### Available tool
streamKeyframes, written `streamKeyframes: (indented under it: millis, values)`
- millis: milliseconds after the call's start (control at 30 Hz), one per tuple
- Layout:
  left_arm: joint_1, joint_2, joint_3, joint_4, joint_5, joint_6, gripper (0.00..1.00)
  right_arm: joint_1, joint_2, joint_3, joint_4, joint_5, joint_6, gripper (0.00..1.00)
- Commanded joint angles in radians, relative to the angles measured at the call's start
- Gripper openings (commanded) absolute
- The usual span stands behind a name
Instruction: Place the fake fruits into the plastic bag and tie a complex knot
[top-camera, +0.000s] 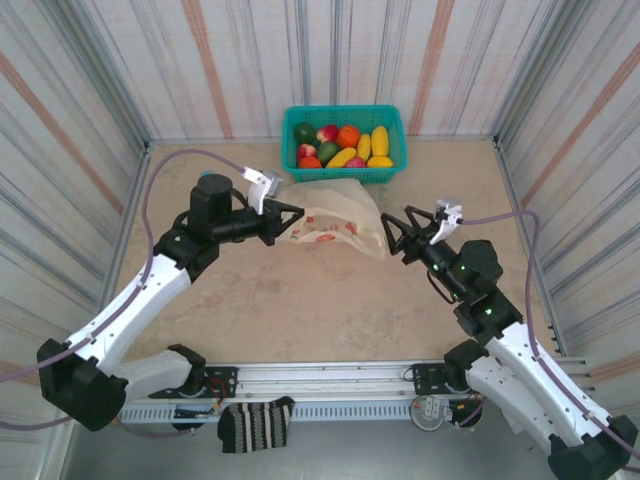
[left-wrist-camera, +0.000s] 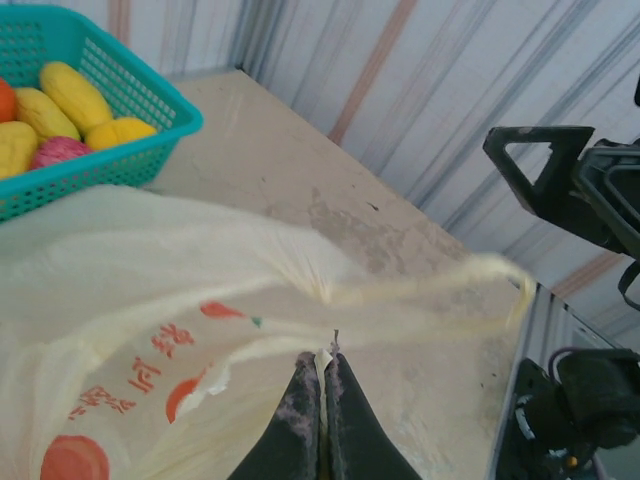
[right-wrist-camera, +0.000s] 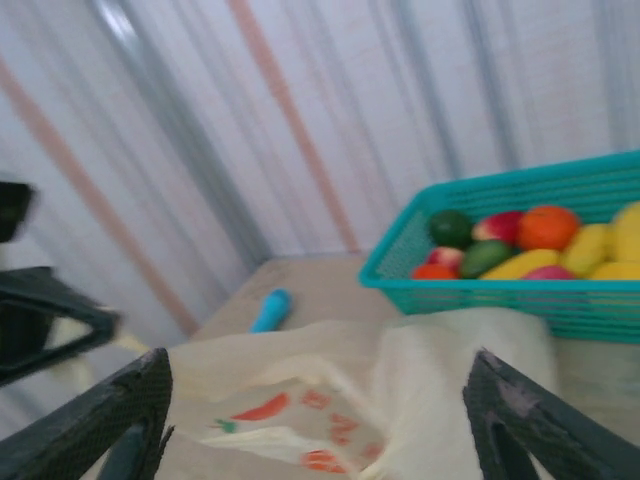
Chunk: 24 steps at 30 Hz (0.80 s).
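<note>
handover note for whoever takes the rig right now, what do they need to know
Left gripper: shut, pinching the edge of the plastic bag at its left end.
Right gripper: open, holding nothing, facing the bag's right end.
Bag: held up in the air by the left gripper just in front of the teal basket, billowed out with its mouth partly open, one handle pulled out sideways.
Fake fruits: all the ones in sight lie in the basket.
Done: one side of the bag gripped.
Left: get the bag's mouth fully open, probably with the right gripper taking the other side, move each fruit in, then tie the knot.
</note>
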<state>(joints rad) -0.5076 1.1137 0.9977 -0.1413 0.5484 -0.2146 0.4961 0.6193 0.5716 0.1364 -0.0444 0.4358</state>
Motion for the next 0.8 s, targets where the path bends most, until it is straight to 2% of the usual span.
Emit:
streamKeyframes:
  millis: [0, 67, 133, 200, 333, 400, 467, 600, 767]
  values:
    - [0.009, -0.026, -0.038, 0.051, -0.071, -0.039, 0.00, -0.049, 0.026, 0.053, -0.276, 0.084, -0.006, 0.70]
    - [0.009, -0.021, -0.033, 0.030, -0.060, -0.047, 0.00, -0.063, 0.096, 0.144, -0.335, 0.007, 0.012, 0.70]
    - [0.009, -0.025, -0.039, 0.029, -0.042, -0.055, 0.00, -0.061, 0.205, 0.238, -0.380, -0.126, -0.024, 0.76]
    - [0.010, -0.041, -0.060, 0.048, -0.040, -0.056, 0.00, -0.045, 0.290, 0.279, -0.360, -0.204, -0.068, 0.78]
    - [0.009, -0.088, -0.119, 0.109, -0.083, -0.054, 0.00, 0.057, 0.418, 0.226, -0.088, -0.291, -0.186, 0.75]
    - [0.010, -0.105, -0.135, 0.121, -0.086, -0.052, 0.00, 0.109, 0.500, 0.222, 0.058, -0.379, -0.284, 0.74]
    - [0.009, -0.109, -0.142, 0.127, -0.080, -0.054, 0.00, 0.138, 0.593, 0.262, 0.113, -0.429, -0.330, 0.71]
    - [0.009, -0.109, -0.146, 0.136, -0.065, -0.064, 0.00, 0.160, 0.766, 0.312, 0.290, -0.534, -0.333, 0.68]
    - [0.011, -0.111, -0.142, 0.137, -0.066, -0.067, 0.00, 0.170, 0.873, 0.347, 0.456, -0.617, -0.289, 0.69]
